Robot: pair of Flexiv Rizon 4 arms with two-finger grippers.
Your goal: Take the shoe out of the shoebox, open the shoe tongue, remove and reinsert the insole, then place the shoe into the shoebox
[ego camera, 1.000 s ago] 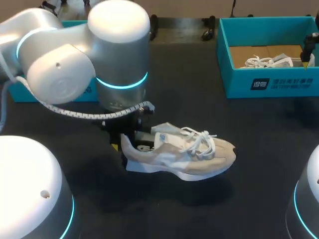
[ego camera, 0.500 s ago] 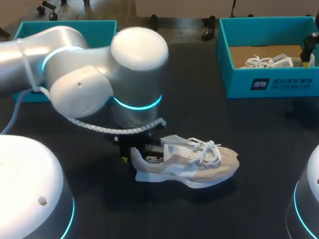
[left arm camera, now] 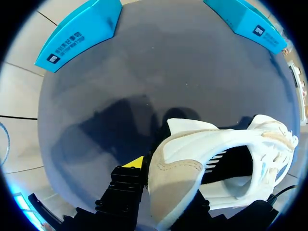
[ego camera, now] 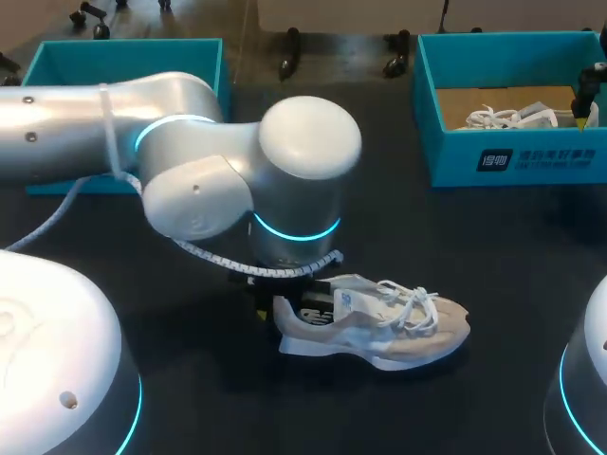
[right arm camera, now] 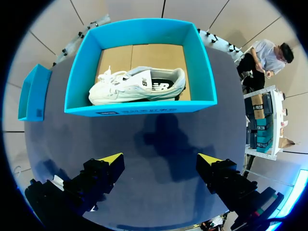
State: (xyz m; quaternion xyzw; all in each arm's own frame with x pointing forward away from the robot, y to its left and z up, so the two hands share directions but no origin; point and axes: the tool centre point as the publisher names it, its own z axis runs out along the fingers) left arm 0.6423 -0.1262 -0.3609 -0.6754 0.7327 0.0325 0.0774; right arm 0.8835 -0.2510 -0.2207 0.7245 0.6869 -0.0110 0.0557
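One shoe (ego camera: 379, 327): just above desk (ego camera: 493, 246), heel clenched by left tool (left arm camera: 161, 185), likely for setting down.
Right tool (right arm camera: 160, 159): released, idle facing shoebox (right arm camera: 139, 108).

This looks like a robotics lab set up for a handling trial, not a shop or a home. A plain dark matte bench (ego camera: 493, 246) carries a staged pair of props: an open teal cardboard shoebox (ego camera: 512, 156) at the far right with a white trainer (right arm camera: 137, 84) lying inside, and a shallower teal cardboard box (ego camera: 204, 66) at the far left. A silver robot arm (ego camera: 190, 142) with a glowing cyan joint ring and a spiral-wrapped cable (ego camera: 213, 256) reaches in from the left, its black yellow-tipped left claw (left arm camera: 161, 185) clamped on the heel of a beige and white lace-up trainer (ego camera: 379, 322). The matching right claw (right arm camera: 160, 158) hangs spread wide before the shoebox.
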